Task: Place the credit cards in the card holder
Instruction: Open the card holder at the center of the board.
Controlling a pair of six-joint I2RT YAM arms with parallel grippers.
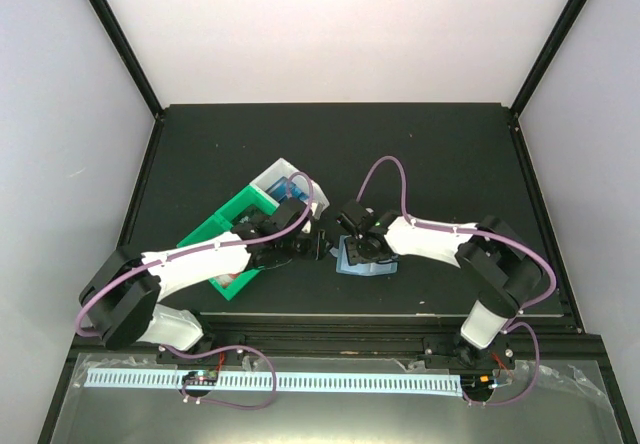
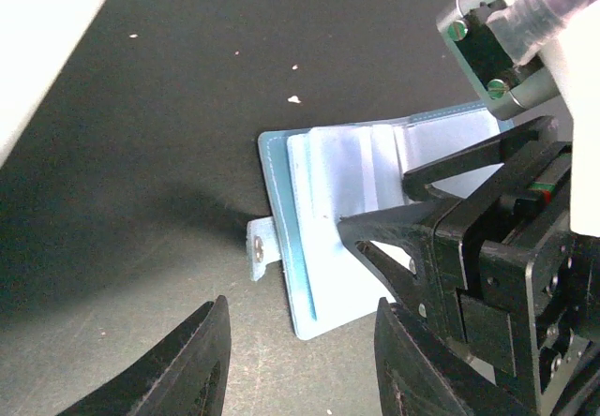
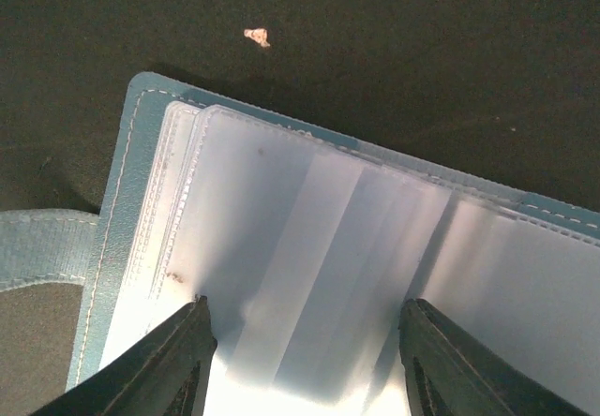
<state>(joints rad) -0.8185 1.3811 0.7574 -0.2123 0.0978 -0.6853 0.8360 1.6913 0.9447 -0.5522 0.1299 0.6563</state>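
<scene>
Your card holder [image 2: 328, 210] lies open, sleeves [image 3: 309, 238] up. Your right gripper [image 3: 305, 313] straddles those sleeves, spread and holding nothing, likely pinning it flat. Your left gripper [image 2: 302, 327] hovers just beside its snap tab [image 2: 258, 252], released and empty, free to fetch the credit cards.

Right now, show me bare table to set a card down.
Free: far strip of black table, behind the green plastic bin, white plastic bin and open teal folding wallet. Crowded: the centre, where the left gripper and right gripper meet at that wallet.

Left end effector [image 2: 300, 364], right end effector [image 3: 305, 360] seemingly gape.
</scene>
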